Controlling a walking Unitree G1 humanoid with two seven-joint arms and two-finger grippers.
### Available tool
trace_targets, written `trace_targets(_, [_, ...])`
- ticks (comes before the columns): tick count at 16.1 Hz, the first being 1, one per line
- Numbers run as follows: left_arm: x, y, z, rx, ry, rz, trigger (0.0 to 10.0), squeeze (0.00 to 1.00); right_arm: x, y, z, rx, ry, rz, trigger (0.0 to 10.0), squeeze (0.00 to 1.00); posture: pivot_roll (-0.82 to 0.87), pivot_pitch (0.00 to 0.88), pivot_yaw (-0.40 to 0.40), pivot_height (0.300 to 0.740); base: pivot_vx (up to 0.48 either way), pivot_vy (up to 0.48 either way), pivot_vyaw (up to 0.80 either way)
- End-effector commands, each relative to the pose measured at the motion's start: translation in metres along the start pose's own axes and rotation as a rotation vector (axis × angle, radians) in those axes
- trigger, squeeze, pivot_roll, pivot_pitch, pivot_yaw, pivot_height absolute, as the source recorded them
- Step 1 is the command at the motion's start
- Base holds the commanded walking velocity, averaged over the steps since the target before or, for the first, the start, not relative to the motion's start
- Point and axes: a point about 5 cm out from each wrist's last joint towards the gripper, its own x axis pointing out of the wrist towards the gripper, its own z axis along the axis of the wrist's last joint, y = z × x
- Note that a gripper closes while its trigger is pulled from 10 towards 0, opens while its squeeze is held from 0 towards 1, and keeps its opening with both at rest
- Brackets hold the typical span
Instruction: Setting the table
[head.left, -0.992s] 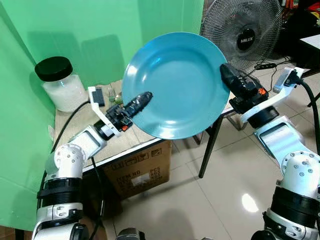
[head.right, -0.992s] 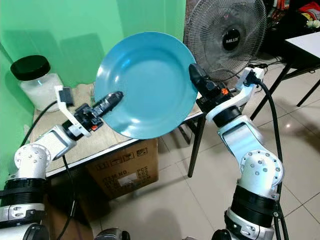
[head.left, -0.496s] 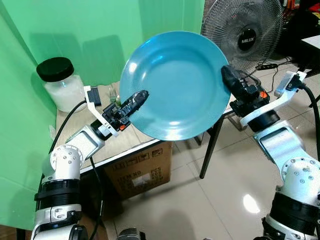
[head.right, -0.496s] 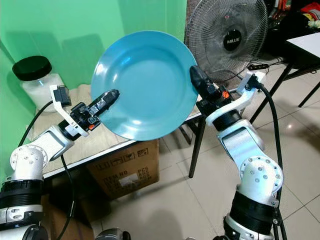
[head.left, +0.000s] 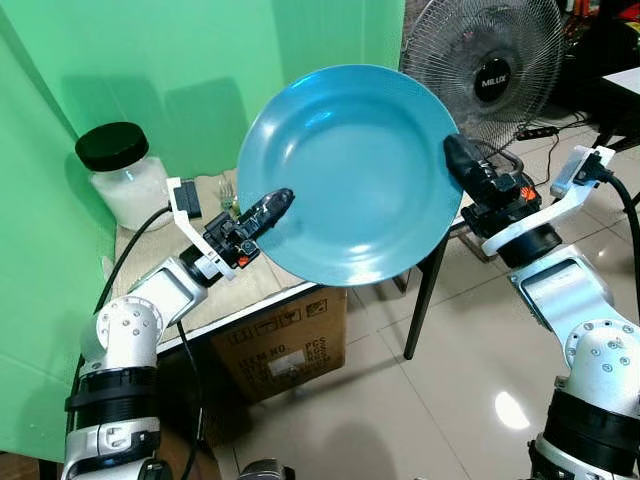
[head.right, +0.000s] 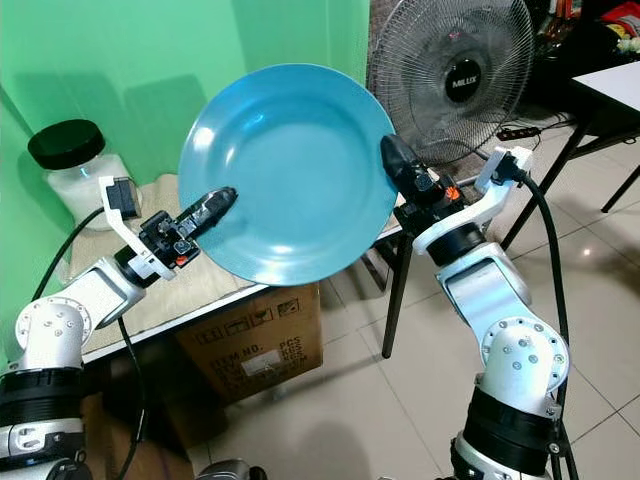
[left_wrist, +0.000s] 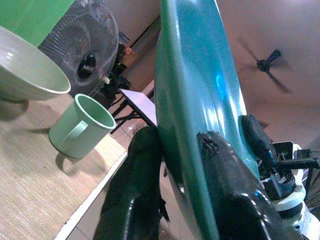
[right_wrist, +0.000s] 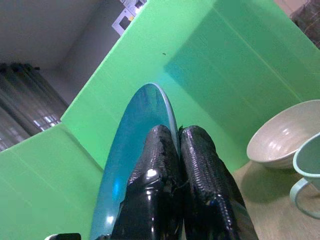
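Observation:
A large blue plate (head.left: 350, 170) is held up in the air between both arms, tilted so its inside faces me. My left gripper (head.left: 275, 202) is shut on its lower left rim; in the left wrist view one black finger (left_wrist: 142, 170) lies on each side of the plate's edge (left_wrist: 195, 75). My right gripper (head.left: 456, 156) is shut on the right rim, with its fingers (right_wrist: 200, 165) pressed close together over the plate (right_wrist: 140, 125). On the table behind the plate stand a pale bowl (left_wrist: 25, 70) and a green mug (left_wrist: 80, 126), on a woven mat.
A clear jar with a black lid (head.left: 122, 175) stands at the table's back left, by the green wall. A cardboard box (head.left: 285, 340) sits under the table (head.left: 165, 262). A standing fan (head.left: 490, 70) is at the back right, above the tiled floor.
Both grippers keep their hold and the plate stays raised, drifting slightly to the left. The view itself has shifted a little.

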Motion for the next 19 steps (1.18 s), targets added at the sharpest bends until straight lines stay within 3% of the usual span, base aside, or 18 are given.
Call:
trace_targets(1, [0.001, -0.007, 0.004, 0.015, -0.005, -0.027, 0.0, 0.0, 0.006, 0.006, -0.003, 0.01, 0.012, 0.036, 0.0, 0.0, 0.04, 0.0, 0.086, 0.74, 0.0, 0.0, 0.0])
trace_targets(5, [-0.002, -0.011, 0.002, 0.03, -0.028, 0.004, 0.0, 0.0, 0.004, 0.006, -0.004, -0.003, 0.023, 0.031, 0.0, 0.0, 0.04, 0.0, 0.096, 0.74, 0.0, 0.0, 0.0])
trace_targets(6, [-0.001, -0.013, 0.004, 0.045, -0.038, 0.016, 0.0, 0.0, 0.002, 0.006, -0.006, -0.017, 0.035, 0.025, 0.8, 0.0, 0.04, 0.0, 0.098, 0.74, 0.0, 0.0, 0.0])
trace_targets(8, [0.002, -0.01, 0.007, 0.066, -0.027, 0.121, 0.0, 0.0, -0.002, 0.004, -0.009, -0.038, 0.052, 0.008, 7.9, 0.0, 0.04, 0.0, 0.099, 0.74, 0.0, 0.0, 0.0])
trace_targets(9, [0.002, -0.01, 0.006, 0.092, -0.011, 0.169, 0.0, 0.0, -0.005, 0.003, -0.011, -0.064, 0.067, -0.008, 10.0, 0.0, 0.03, 0.0, 0.103, 0.74, 0.0, 0.0, 0.0])
trace_targets(11, [0.003, -0.015, 0.005, 0.125, -0.006, 0.177, 0.0, 0.0, -0.007, 0.005, -0.014, -0.091, 0.098, -0.009, 10.0, 0.0, 0.02, 0.0, 0.104, 0.74, 0.0, 0.0, 0.0])
trace_targets(12, [0.005, -0.018, 0.01, 0.156, -0.033, 0.198, 0.0, 0.0, -0.011, 0.005, -0.018, -0.103, 0.134, -0.005, 10.0, 1.0, 0.02, 0.0, 0.099, 0.74, 0.0, 0.0, 0.0])
trace_targets(15, [0.012, -0.03, 0.024, 0.249, -0.054, 0.161, 0.0, 0.0, -0.018, -0.003, -0.024, -0.154, 0.23, -0.002, 10.0, 1.0, 0.03, 0.0, 0.085, 0.74, 0.0, 0.0, 0.0])
trace_targets(19, [0.013, -0.048, 0.029, 0.305, -0.018, 0.055, 0.0, 0.0, -0.018, -0.005, -0.029, -0.141, 0.303, 0.052, 10.0, 1.0, 0.05, 0.0, 0.05, 0.74, 0.0, 0.0, 0.0])
